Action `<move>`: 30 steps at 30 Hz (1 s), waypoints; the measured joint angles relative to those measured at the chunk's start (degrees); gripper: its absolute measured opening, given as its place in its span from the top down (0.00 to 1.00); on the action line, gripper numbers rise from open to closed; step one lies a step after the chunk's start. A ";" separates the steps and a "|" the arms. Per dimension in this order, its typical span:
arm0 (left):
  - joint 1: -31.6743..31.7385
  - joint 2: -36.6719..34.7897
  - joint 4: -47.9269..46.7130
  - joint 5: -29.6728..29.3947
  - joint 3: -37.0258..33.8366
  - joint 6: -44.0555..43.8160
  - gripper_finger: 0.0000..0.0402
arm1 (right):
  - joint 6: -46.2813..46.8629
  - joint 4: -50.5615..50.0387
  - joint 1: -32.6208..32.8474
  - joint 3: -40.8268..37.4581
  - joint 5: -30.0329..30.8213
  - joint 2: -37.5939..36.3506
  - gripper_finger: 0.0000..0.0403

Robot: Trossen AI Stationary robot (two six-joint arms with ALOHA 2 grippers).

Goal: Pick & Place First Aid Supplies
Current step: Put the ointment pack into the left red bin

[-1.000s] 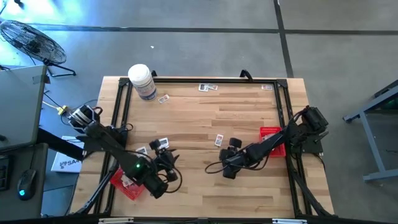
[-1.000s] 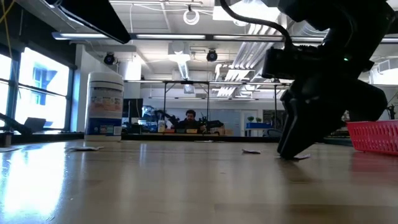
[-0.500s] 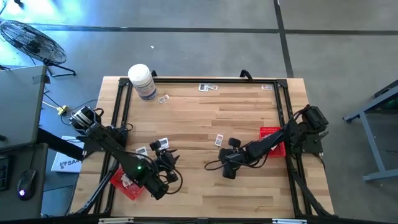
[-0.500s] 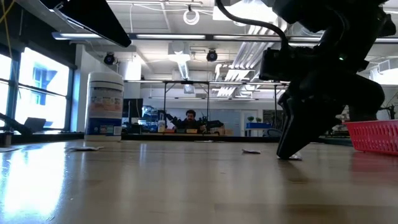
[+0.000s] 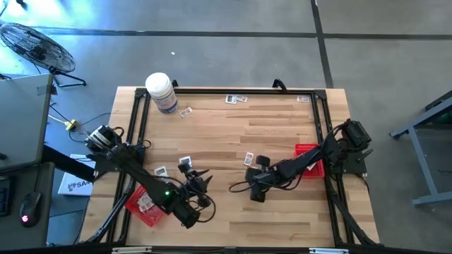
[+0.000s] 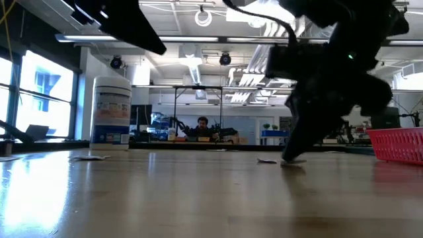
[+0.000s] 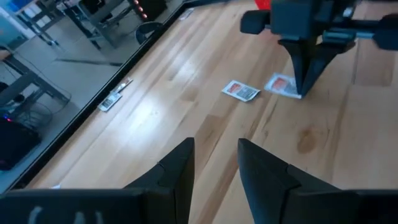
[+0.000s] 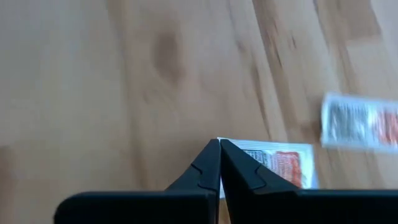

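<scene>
The first aid supplies are small white packets scattered on the wooden table. My right gripper [image 5: 251,173] stands mid-table, pointing steeply down, shut on one packet with red print [image 8: 280,163]. A second packet [image 5: 248,158] lies flat just beyond it. My left gripper [image 7: 214,149] hovers open above the table near its front left [image 5: 203,180], pointing toward the right gripper, with nothing between its fingers. Two more packets [image 5: 186,161] lie close by it, and others lie along the far edge [image 5: 236,99]. My right gripper has its two fingertips closed together on the packet's edge, at a corner [image 8: 225,144]. The fingers come from above, slanting down from the table's right. The rest of the packet [image 7: 281,84] hangs just above the table.
A white jar [image 5: 162,92] stands at the far left corner. One red tray [image 5: 138,206], with packets in it, sits at the near left under my left arm. Another red tray [image 5: 308,152] sits by the right edge. A black frame [image 5: 233,90] rims the table.
My right gripper has shut its fingers on the packet at the table. My left gripper has moved toward the table's right and a little down, staying open.
</scene>
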 joint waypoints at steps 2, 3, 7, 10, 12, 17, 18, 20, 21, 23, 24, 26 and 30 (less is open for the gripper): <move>1.09 0.86 2.42 1.98 0.00 2.16 0.70 | -0.72 0.37 0.33 1.56 -0.49 -0.01 1.00; 1.66 1.23 3.25 3.33 -0.02 3.27 0.70 | -1.36 0.30 0.50 2.18 -0.78 -0.02 1.00; 3.54 2.96 8.46 6.29 -0.01 7.59 0.70 | -3.19 0.43 1.41 5.03 -1.93 -0.04 1.00; 4.72 4.94 13.23 8.87 0.04 11.46 0.70 | -4.62 0.24 2.38 7.04 -2.00 -0.04 1.00; 5.64 6.60 16.06 11.59 0.00 14.10 0.70 | -5.53 0.60 3.14 8.45 -2.01 -0.07 1.00; 7.75 10.77 24.09 16.38 0.08 19.43 0.70 | -7.82 0.75 4.22 9.95 -1.88 -0.11 1.00; 7.98 11.39 25.49 17.45 0.07 20.77 0.70 | -7.85 0.77 4.29 9.95 -1.84 -0.11 1.00; 8.59 12.71 29.12 20.18 -0.03 23.31 0.70 | -7.80 0.16 4.31 9.95 -1.74 -0.11 1.00; 8.89 13.35 31.01 21.36 0.04 24.24 0.70 | -7.79 -0.49 4.33 9.95 -1.42 -0.11 1.00; 9.14 14.11 32.35 22.50 -0.01 25.63 0.70 | -7.87 -1.14 4.34 9.56 0.21 -0.13 1.00; 9.54 14.83 34.13 23.13 0.01 26.48 0.70 | -7.87 -0.98 4.33 9.00 0.95 -0.15 0.99; 9.82 15.86 35.48 25.13 0.00 27.16 0.70 | -7.87 -1.41 4.33 7.86 1.96 -0.15 0.97; 11.25 17.65 40.33 28.97 0.06 28.39 0.70 | -7.76 -1.33 4.33 6.00 2.40 -0.15 0.92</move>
